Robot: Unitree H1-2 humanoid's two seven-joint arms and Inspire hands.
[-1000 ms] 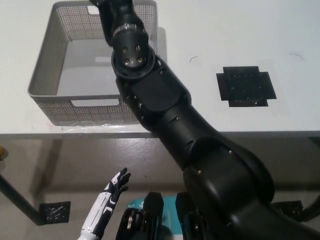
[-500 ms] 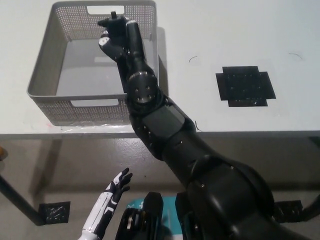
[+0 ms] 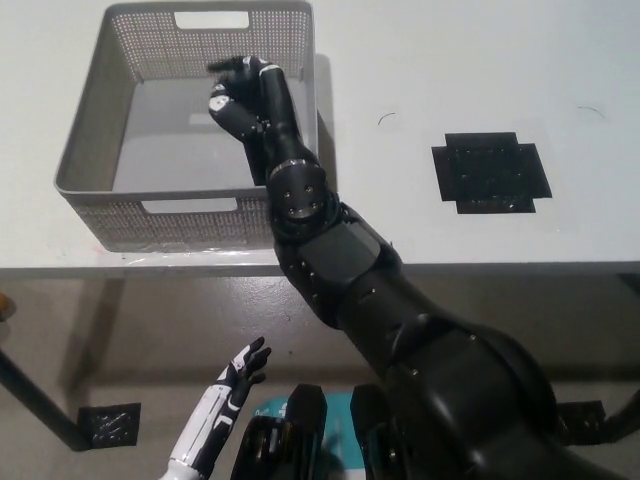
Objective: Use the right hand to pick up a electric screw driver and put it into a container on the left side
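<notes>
While our black right arm reaches up from the lower right of the frame, our right hand (image 3: 243, 95) sits over the upper middle of the grey container (image 3: 85, 150) at the upper left, its fingers opening to let go of what we take to be the electric screw driver (image 3: 225, 67). Only a short dark tip shows, sticking out toward the left from the top of the hand, so its long axis seems to run roughly left to right; the rest is hidden and we cannot tell more. The container is a rectangular basket of perforated grey mesh with cut-out handle slots in its near and far walls and a smooth pale floor. It stands on a plain white table (image 3: 450, 60), near the front edge. A flat black cross-shaped mat (image 3: 490, 172) with a dotted texture lies on the table at the right, well apart from the basket. Our white left hand (image 3: 243, 365) rests at the lower left, below the table edge, fingers spread and holding nothing. Compared with half a second ago, the right hand has dropped slightly lower into the basket, and the dark tip now points left instead of upward.
</notes>
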